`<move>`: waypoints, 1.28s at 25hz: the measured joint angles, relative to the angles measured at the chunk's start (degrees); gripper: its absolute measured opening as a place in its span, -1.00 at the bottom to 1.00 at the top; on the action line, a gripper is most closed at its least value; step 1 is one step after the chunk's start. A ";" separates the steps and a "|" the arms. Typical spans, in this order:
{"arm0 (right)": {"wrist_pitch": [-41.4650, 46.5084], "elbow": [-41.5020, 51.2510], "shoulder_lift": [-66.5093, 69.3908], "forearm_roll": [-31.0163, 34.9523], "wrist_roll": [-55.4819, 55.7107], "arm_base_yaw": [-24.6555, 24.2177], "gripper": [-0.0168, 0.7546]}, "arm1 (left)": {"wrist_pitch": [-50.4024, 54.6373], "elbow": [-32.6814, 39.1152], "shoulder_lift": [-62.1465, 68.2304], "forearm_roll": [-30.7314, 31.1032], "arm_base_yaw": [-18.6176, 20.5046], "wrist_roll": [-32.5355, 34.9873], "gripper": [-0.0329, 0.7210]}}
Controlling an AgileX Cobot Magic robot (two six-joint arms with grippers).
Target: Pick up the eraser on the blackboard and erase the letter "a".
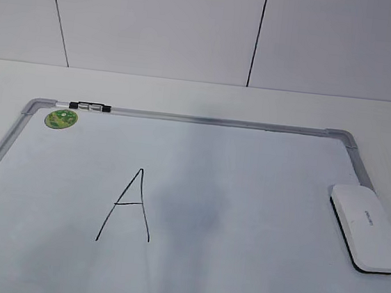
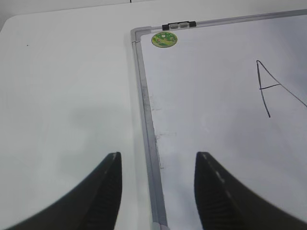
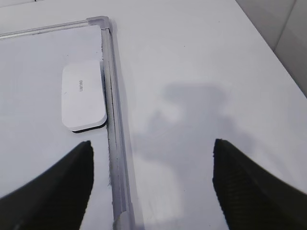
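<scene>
Eraser lies flat on the whiteboard, hard against the right frame rail, felt side down, with grey print on its white top. The exterior view shows a capital "A" left of centre and a faint grey smudge just beside it; no lowercase "a" can be seen there. A round green sticker sits in the far left corner, beside a black clip on the top rail. Neither arm appears in that view. The left wrist view alone shows the left gripper, jaws part open astride the board's left rail. The right wrist view shows the right gripper wider open above the white table, the eraser ahead near its left finger.
</scene>
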 joint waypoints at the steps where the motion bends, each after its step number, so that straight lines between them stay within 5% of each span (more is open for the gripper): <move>1: 0.00 0.00 0.00 0.00 0.00 0.00 0.58 | 0.00 0.00 0.00 0.00 0.00 0.00 0.07; 32: 0.00 0.00 0.00 4.31 -6.34 0.00 0.58 | 0.00 0.00 0.00 0.00 0.00 0.00 0.07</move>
